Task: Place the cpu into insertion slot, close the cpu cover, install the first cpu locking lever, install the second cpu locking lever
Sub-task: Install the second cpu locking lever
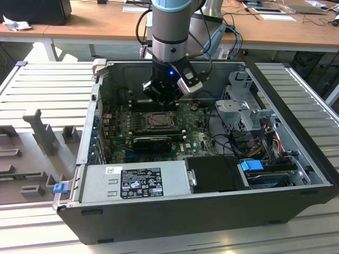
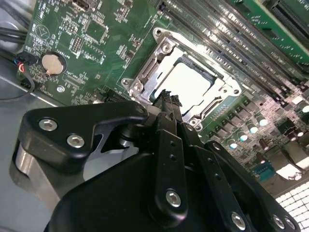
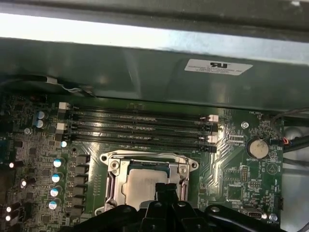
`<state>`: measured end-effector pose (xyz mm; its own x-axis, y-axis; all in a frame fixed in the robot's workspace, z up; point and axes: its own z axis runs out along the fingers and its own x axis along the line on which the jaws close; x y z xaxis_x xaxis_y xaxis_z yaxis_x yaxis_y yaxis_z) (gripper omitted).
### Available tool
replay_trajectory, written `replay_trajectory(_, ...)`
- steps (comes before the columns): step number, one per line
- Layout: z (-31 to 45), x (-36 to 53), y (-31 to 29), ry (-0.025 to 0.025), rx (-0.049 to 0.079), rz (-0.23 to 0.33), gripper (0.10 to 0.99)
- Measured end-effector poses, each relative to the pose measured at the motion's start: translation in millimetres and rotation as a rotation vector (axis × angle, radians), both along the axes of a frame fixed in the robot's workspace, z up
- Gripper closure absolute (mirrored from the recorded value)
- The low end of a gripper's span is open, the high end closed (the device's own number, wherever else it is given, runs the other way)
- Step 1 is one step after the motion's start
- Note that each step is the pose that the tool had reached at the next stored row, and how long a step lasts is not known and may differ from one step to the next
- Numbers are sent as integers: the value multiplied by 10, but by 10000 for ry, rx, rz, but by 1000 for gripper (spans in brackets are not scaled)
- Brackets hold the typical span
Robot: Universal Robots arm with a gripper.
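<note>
Hanging over the socket, my claw (image 2: 166,99) points its tips down at the cover (image 2: 145,72), and the fingers (image 2: 169,145) look pressed together with nothing between them. From outside, the claw (image 1: 161,98) sits low inside the open case (image 1: 212,211), just above the board (image 1: 196,140).

The cpu (image 2: 186,82) lies flat in the slot (image 2: 212,106), its pale face showing through the cover's square window; in the first wrist view the cpu (image 3: 142,186) is just beyond my fingertips (image 3: 166,191). The cover (image 3: 112,166) is down over the slot (image 3: 126,170), its silvery frame flat around the chip. Whether my tips touch the frame I cannot tell.

Four long memory slots (image 3: 140,128) run beside the socket, with a round coin cell (image 3: 257,147) off to one side and a row of small capacitors (image 3: 57,176) on the other. The case rests on a slatted counter (image 1: 42,90).
</note>
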<state>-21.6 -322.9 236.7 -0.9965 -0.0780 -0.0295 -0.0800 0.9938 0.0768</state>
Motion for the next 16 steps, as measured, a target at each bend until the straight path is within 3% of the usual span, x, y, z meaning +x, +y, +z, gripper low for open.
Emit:
replay_trajectory(4, 37, 0, -23, 0, 0, 0, 980)
replay_trajectory(8, 37, 0, -87, 5, 0, 0, 980)
replay_trajectory(9, 35, 0, -100, 24, 1, -1, 980)
replay_trajectory(10, 26, 0, -143, 106, 2, 0, 980)
replay_trajectory(11, 22, 0, -178, 130, 2, 1, 980)
replay_trajectory(16, 19, 0, -307, 137, 3, 0, 980)
